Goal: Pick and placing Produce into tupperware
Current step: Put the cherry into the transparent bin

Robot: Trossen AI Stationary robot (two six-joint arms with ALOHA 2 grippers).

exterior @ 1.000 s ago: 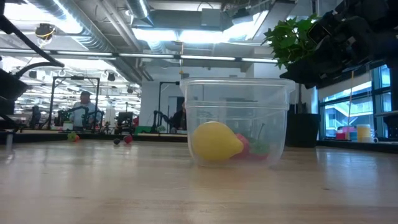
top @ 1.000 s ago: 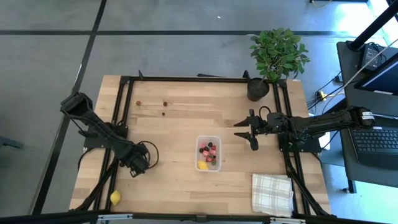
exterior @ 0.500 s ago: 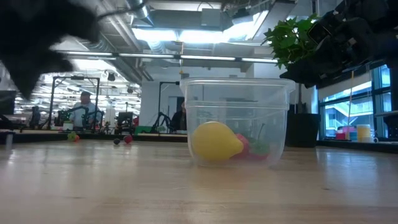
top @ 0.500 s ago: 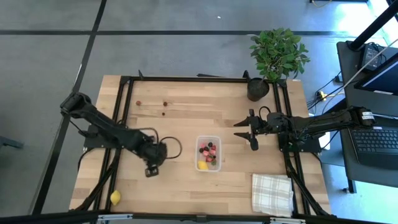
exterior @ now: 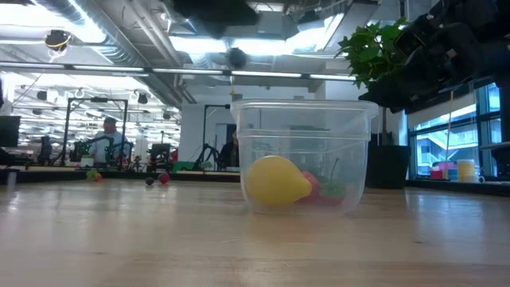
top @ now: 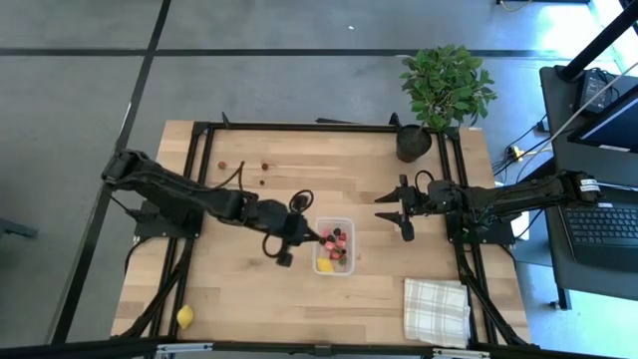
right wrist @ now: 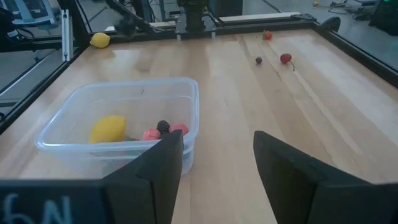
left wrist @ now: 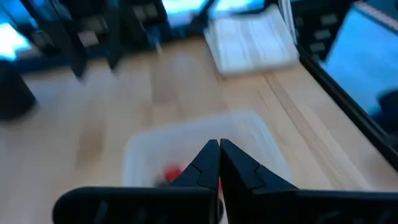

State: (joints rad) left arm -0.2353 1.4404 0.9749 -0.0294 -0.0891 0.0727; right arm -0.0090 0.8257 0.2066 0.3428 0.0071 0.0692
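The tupperware (top: 334, 246) in the middle of the table already held one lemon (right wrist: 108, 129) and several berries (top: 333, 239). Three small berries (top: 262, 167) at the far side and a second lemon (top: 184, 317) at the near left corner remained outside. The left gripper (top: 286, 248), fingers pressed together, hung just beside the tub with no piece visible between them, while the right gripper (top: 404, 211) waited spread and empty on the other side.

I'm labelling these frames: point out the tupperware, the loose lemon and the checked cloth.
tupperware (top: 335, 247): high view, on its floor.
loose lemon (top: 184, 317): high view, its middle.
checked cloth (top: 437, 310): high view, its centre.

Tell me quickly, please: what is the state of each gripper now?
Left gripper: closed, beside the small clear plastic tub; whether it holds anything cannot be told.
Right gripper: open, holding nothing.
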